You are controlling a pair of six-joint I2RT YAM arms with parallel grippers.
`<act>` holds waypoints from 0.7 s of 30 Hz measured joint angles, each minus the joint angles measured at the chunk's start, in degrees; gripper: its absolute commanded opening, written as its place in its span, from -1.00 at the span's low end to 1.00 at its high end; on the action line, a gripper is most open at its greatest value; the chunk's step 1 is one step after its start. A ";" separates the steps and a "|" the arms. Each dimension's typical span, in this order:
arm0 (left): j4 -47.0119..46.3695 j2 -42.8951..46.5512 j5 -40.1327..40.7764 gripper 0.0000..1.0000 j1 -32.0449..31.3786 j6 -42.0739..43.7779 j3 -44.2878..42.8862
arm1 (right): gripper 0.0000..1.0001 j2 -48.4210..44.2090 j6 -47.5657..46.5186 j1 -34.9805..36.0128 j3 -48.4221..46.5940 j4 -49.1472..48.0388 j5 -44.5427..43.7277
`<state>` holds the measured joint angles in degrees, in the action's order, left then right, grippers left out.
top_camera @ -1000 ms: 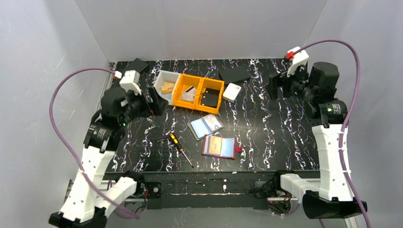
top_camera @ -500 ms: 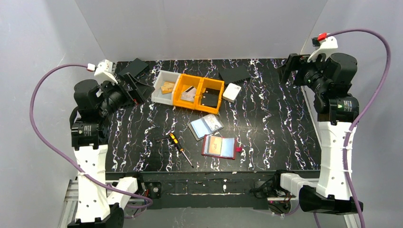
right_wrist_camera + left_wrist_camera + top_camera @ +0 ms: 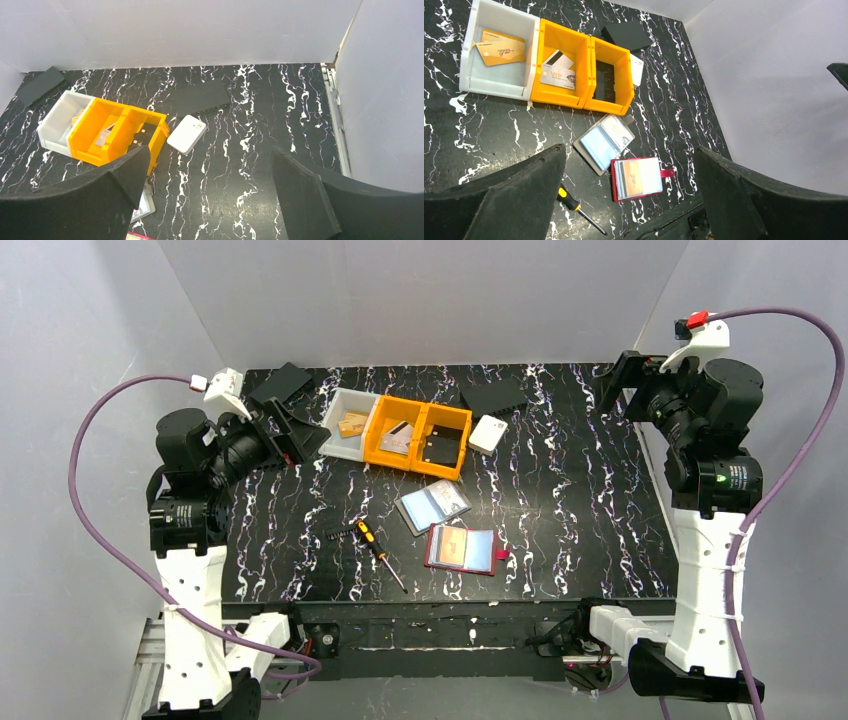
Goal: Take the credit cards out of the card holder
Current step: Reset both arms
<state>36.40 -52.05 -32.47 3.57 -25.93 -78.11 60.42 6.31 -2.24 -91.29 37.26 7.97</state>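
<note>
Near the front-centre of the desk point(image 3: 580, 510), the red card holder point(image 3: 462, 549) lies open. The credit cards point(image 3: 636, 177) sit in its sleeves, with orange and light blue showing. A grey card holder point(image 3: 432, 505) lies open just behind it; can't tell if they touch. A screwdriver point(image 3: 378, 552) is on its left. There are gold cards point(image 3: 499, 47) in the white bin point(image 3: 466, 50) and a VIP card point(image 3: 558, 72) in the adjoining orange bin point(image 3: 556, 98). My left jaws and right jaws are both spread wide and hold nothing. They're raised over the desk's left and right edges, well apart from both holders.
</note>
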 measured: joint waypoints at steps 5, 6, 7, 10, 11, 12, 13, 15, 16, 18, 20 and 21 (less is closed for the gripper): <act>0.02 0.31 -0.68 0.97 0.00 0.15 0.26 | 0.97 -0.11 0.24 -0.24 0.02 -0.15 -0.39; 0.00 0.44 -0.85 0.97 0.02 0.15 0.50 | 0.97 -0.11 0.26 -0.35 0.02 -0.17 -0.50; 0.02 0.55 -1.05 0.97 0.02 0.15 0.70 | 0.97 -0.11 0.31 -0.42 0.02 -0.17 -0.55; 0.04 0.70 -1.46 0.97 0.02 0.13 0.87 | 0.97 -0.15 0.42 -0.52 0.22 -0.17 -0.55; 0.02 0.76 -1.49 0.97 0.00 0.13 0.92 | 0.97 -0.22 0.44 -0.57 0.35 -0.20 -0.55; -0.04 0.92 -1.55 0.97 0.00 0.09 1.05 | 0.97 -0.26 0.44 -0.70 0.46 -0.20 -0.55; -0.13 1.16 -1.60 0.97 0.00 -0.02 1.31 | 0.97 -0.35 0.46 -0.76 0.66 -0.26 -0.57; -0.15 1.68 -1.68 0.97 0.00 -0.11 1.90 | 0.97 -0.68 0.52 -0.81 1.11 -0.31 -0.76; -0.20 1.97 -1.77 0.97 0.00 -0.20 2.21 | 0.97 -0.76 0.59 -0.81 1.20 -0.22 -0.79; -0.28 2.45 -1.99 0.97 0.00 -0.28 2.69 | 0.97 -0.85 0.63 -0.85 1.20 -0.28 -0.79; -0.39 2.89 -2.25 0.97 0.00 -0.37 2.99 | 0.97 -0.96 0.63 -1.03 1.20 -0.28 -0.79; -0.37 3.15 -2.29 0.97 0.00 -0.48 3.17 | 0.97 -1.05 0.66 -1.14 1.20 -0.28 -0.83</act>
<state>36.03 -48.90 -34.76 3.57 -26.41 -74.94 59.37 6.96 -3.38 -90.08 36.97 7.14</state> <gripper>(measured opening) 0.983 0.983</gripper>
